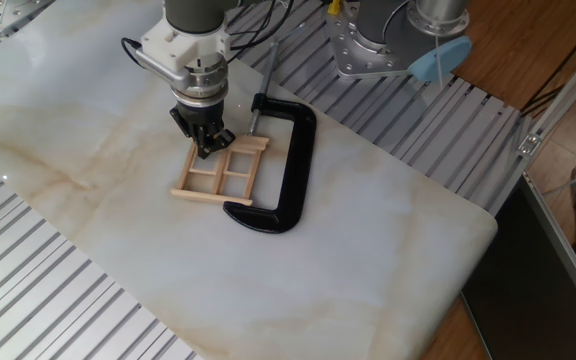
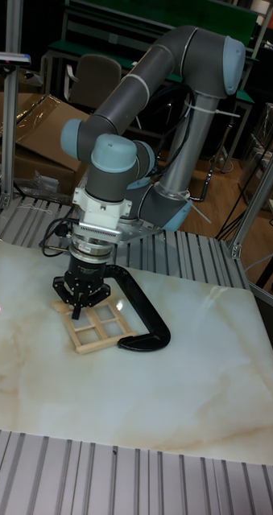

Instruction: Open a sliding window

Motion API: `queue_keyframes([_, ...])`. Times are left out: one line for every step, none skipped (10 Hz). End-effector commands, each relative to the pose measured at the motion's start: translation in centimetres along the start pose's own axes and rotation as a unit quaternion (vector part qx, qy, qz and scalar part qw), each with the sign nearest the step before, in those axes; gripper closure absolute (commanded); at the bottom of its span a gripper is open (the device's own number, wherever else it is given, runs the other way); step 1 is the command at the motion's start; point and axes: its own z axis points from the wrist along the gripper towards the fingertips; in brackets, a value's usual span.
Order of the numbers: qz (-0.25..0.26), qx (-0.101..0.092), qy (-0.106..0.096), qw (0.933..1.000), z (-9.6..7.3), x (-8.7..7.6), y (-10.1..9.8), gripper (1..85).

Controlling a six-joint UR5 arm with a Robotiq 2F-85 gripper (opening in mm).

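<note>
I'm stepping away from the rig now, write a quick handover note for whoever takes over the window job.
Gripper: down at the far end of the sliding window, fingertips among its sticks; jaws shut.
Window: flat on the marble table, its right side pinned by the black C-clamp.
Done: gripper is at the window.
Left: whether the sash has slid cannot be judged; slide it open, then lift clear.

Grey arm [image 2: 144, 76] with pale-blue joint caps (black gripper [image 2: 81, 302], black cables).
</note>
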Motion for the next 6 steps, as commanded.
queue_keyframes([0.007,0.000,0.003,1.0000,-0.37,0.17,0.11,85.0])
queue_keyframes([0.008,0.003,0.004,1.0000,-0.30,0.21,0.10,85.0])
queue_keyframes([0.009,0.003,0.004,0.9999,-0.20,0.15,0.19,85.0])
queue_keyframes([0.011,0.003,0.003,0.9999,-0.17,-0.02,0.41,85.0])
queue_keyframes([0.013,0.004,0.004,0.9999,-0.28,-0.17,0.61,85.0])
queue_keyframes([0.015,0.004,0.006,0.9999,-0.46,-0.33,0.84,85.0])
